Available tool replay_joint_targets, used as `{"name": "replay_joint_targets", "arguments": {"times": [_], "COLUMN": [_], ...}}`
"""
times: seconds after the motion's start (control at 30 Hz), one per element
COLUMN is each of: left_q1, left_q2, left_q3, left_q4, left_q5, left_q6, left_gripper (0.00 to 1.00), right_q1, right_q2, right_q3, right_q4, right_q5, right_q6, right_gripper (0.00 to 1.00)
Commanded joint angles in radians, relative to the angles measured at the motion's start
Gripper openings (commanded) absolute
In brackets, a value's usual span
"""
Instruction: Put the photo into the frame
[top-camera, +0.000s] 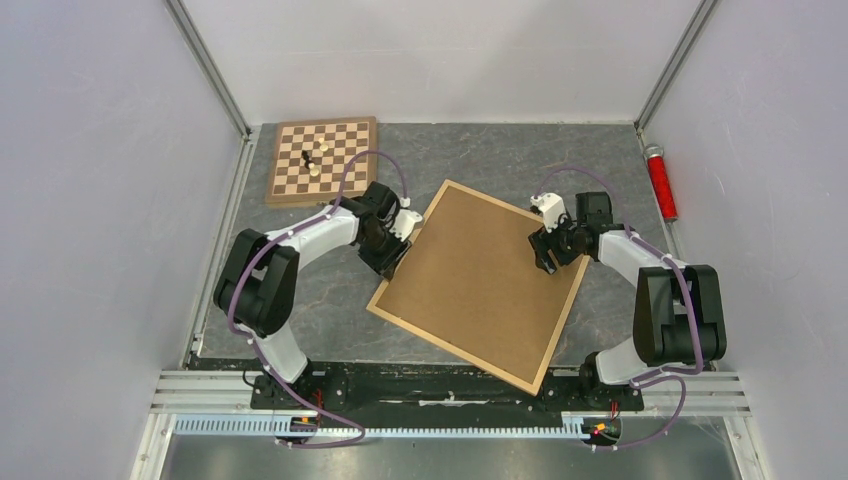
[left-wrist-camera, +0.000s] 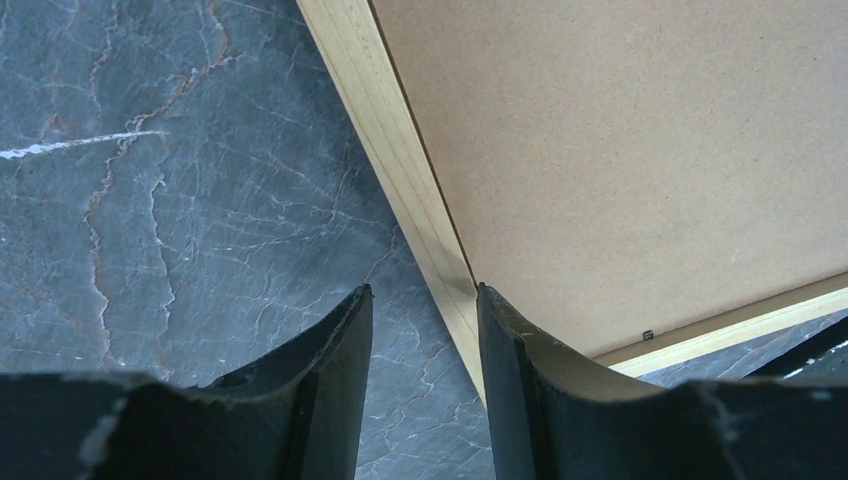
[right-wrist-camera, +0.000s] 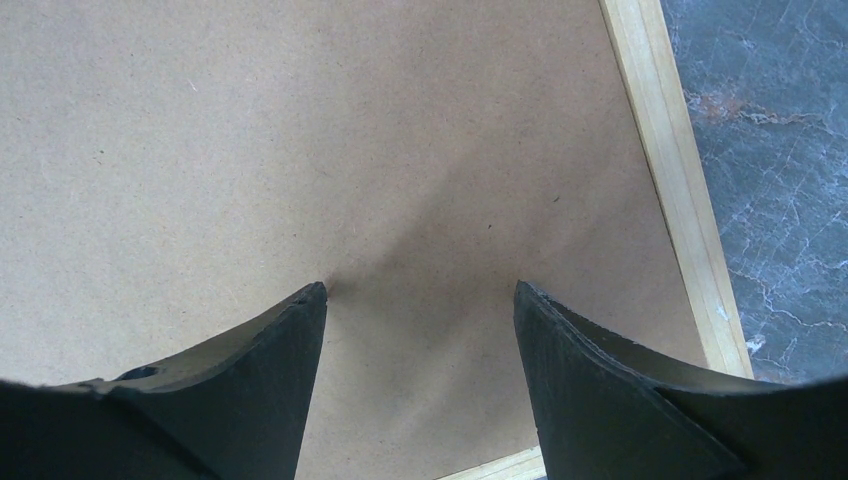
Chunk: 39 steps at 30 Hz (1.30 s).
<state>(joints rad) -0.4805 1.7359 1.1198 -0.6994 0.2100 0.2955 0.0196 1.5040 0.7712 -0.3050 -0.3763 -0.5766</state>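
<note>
The light wood frame (top-camera: 452, 351) lies flat and skewed in the middle of the table, with a brown backing board (top-camera: 480, 280) filling it. The photo is hidden. My left gripper (top-camera: 397, 258) is open at the frame's left edge. In the left wrist view its jaws (left-wrist-camera: 423, 292) straddle the frame's border (left-wrist-camera: 390, 150), one finger over the table and one at the backing board (left-wrist-camera: 620, 150). My right gripper (top-camera: 546, 250) is open and empty over the board near the frame's right side. In the right wrist view (right-wrist-camera: 420, 287) its fingertips (right-wrist-camera: 312, 297) rest on or just above the backing board (right-wrist-camera: 350, 130), beside the border (right-wrist-camera: 670, 170).
A checkered chessboard (top-camera: 322, 160) with a few pieces sits at the back left. A red cylinder (top-camera: 660, 182) lies at the right wall. Enclosure walls stand on three sides. Dark marbled table (left-wrist-camera: 200, 200) shows to the frame's left.
</note>
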Motion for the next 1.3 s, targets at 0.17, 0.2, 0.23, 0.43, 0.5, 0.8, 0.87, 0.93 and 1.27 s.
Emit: {"name": "replay_joint_targets", "arguments": {"times": [0.17, 0.2, 0.23, 0.43, 0.5, 0.8, 0.87, 0.93, 1.27], "left_q1": [-0.023, -0.023, -0.023, -0.023, -0.023, -0.023, -0.023, -0.023, -0.023], "left_q2": [-0.009, -0.007, -0.005, 0.001, 0.002, -0.001, 0.005, 0.011, 0.026], "left_q3": [-0.003, -0.003, -0.004, -0.012, -0.012, -0.015, -0.019, -0.026, -0.04], "left_q4": [0.025, 0.024, 0.026, 0.038, 0.038, 0.038, 0.041, 0.043, 0.056], "left_q5": [-0.007, -0.01, -0.013, -0.028, -0.031, -0.021, -0.02, -0.019, -0.037], "left_q6": [-0.05, -0.052, -0.053, -0.057, -0.057, -0.059, -0.059, -0.059, -0.059], "left_gripper": [0.49, 0.49, 0.49, 0.49, 0.48, 0.47, 0.47, 0.47, 0.47], "right_q1": [0.001, 0.002, 0.002, 0.001, 0.002, 0.002, 0.001, 0.002, 0.002], "right_q2": [-0.021, -0.023, -0.024, -0.027, -0.026, -0.024, -0.027, -0.027, -0.025], "right_q3": [-0.016, -0.016, -0.016, -0.021, -0.021, -0.023, -0.023, -0.023, -0.019], "right_q4": [-0.008, -0.007, -0.007, -0.008, -0.007, -0.007, -0.008, -0.007, -0.005], "right_q5": [-0.006, -0.007, -0.006, -0.006, -0.006, -0.005, -0.004, -0.004, -0.007], "right_q6": [0.005, 0.005, 0.005, 0.006, 0.004, 0.002, 0.002, 0.002, 0.007], "right_gripper": [0.71, 0.71, 0.71, 0.71, 0.71, 0.71, 0.71, 0.71, 0.71]}}
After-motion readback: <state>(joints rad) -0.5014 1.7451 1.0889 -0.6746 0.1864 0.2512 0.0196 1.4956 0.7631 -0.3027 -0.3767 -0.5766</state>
